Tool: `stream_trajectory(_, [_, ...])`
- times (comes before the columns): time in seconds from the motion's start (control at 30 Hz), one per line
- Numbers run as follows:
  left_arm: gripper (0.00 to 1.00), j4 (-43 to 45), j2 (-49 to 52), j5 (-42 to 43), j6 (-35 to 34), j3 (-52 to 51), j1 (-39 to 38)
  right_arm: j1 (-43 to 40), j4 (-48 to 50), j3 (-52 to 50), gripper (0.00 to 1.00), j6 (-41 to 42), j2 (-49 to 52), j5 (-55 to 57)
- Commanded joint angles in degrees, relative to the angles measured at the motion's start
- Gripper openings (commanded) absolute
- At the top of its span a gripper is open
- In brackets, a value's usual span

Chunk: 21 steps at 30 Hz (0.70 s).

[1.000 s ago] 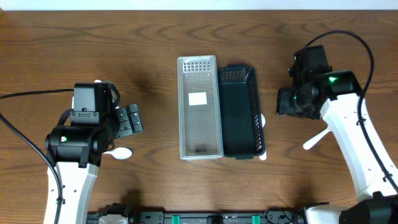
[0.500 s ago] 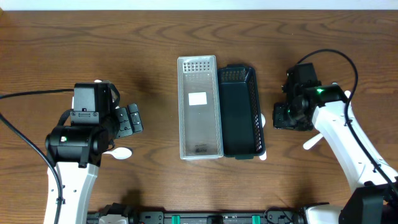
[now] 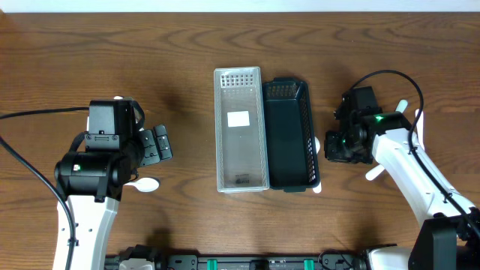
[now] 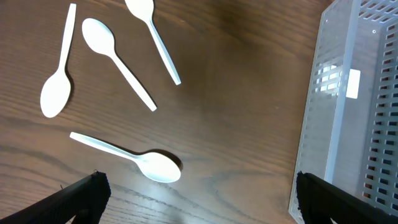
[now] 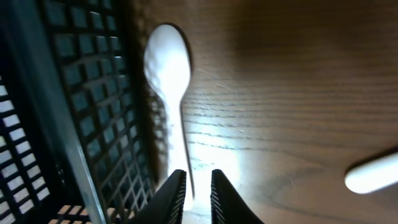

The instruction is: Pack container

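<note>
A clear plastic container and a black mesh basket lie side by side at the table's centre. My right gripper is low beside the basket's right wall. In the right wrist view its narrowly parted jaws are above and just right of the handle of a white spoon lying against the basket; a gap shows beside the handle. My left gripper is wide open and empty over bare wood, with several white spoons ahead of it and the clear container to its right.
Another white spoon lies under my right arm, its end showing in the right wrist view. One spoon lies by the left gripper. A white spoon lies closest to my left fingers.
My right arm has moved left and down towards the basket's right side and now sits just right of the spoon there. The left arm has not moved.
</note>
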Motion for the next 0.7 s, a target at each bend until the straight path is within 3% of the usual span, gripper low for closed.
stream_trajectory(0.0, [0.98, -0.13, 0.15, -0.48, -0.33, 0.96, 0.39, 1.66, 0.76, -0.24, 0.16, -2.1, 0.39, -4.13])
stream_trajectory(0.67, [0.98, -0.13, 0.15, -0.48, -0.33, 0.98, 0.42, 5.95, 3.54, -0.24, 0.15, -2.03, 0.39, -8.66])
